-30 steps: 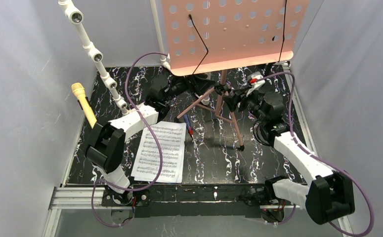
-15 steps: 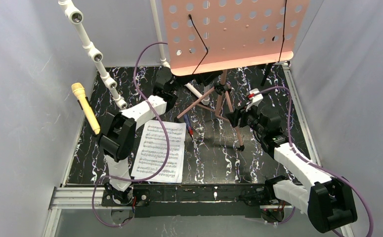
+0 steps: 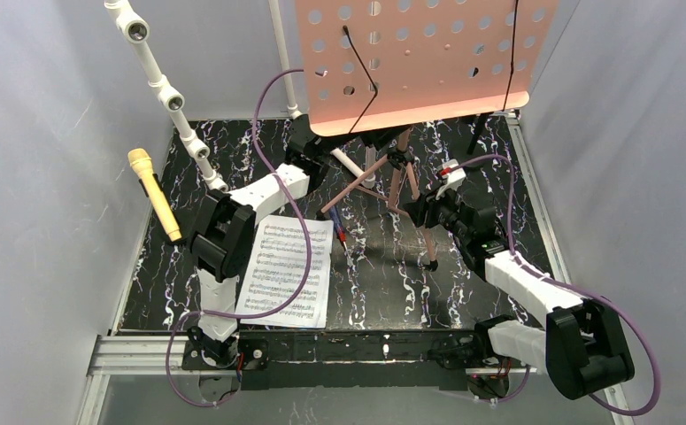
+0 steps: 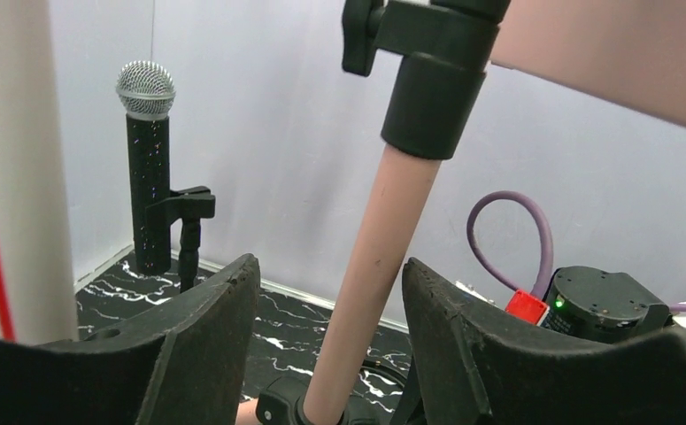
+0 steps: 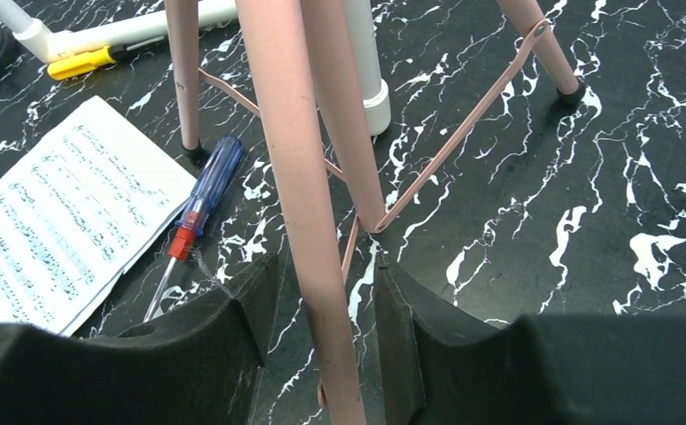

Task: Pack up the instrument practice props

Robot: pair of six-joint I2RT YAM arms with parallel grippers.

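Step, by my reading: taking down pink music board (image 3: pixel 419 57), standing rear-centre on worktop (image 3: pixel 383 283). Left hand (image 4: pixel 328 274) part open astride stand pole (image 4: pixel 370 266), gripping nothing. Right hand (image 5: pixel 326 270) narrowly open astride tripod leg (image 5: pixel 295 150), unclamped. Next likely needs both hands closing firmly, then tilting stand without toppling.

Pink board (image 3: pixel 419 62) runs off the top edge and mostly covers my left gripper (image 4: pixel 330 292) from above. Mic pole (image 4: pixel 188 257) base is hidden behind my finger (image 4: pixel 206 354). Sheet music (image 5: pixel 56 221) is clipped at the left edge, notes too small to read.
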